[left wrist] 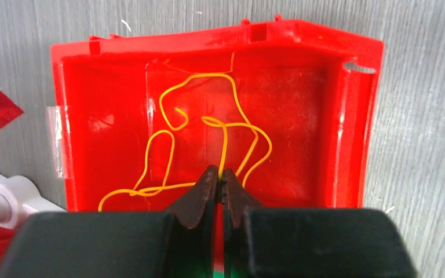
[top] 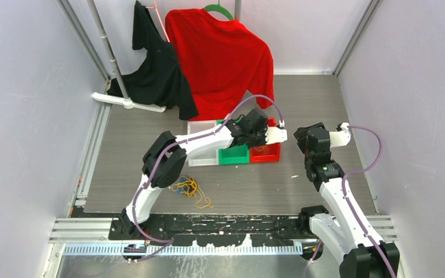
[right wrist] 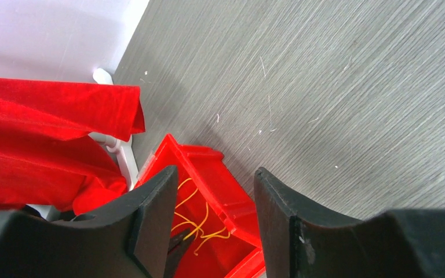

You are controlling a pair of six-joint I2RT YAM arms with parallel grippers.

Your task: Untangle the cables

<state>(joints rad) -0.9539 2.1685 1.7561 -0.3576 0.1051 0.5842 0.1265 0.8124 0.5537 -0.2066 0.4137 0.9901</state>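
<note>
Thin orange-yellow cable (left wrist: pixel 225 147): looped in the red plastic bin (left wrist: pixel 359 116), running straight ahead from your left jaws.
Left jaws: pinched on that cable.
Right jaws: half-wide, empty, farther off.

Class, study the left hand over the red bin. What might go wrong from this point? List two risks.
1. The left hand looks shut on the yellow cable lying in the red bin; pulling away without opening may drag it out.
2. The open right hand hovers close by that bin's rim and might knock it.
</note>
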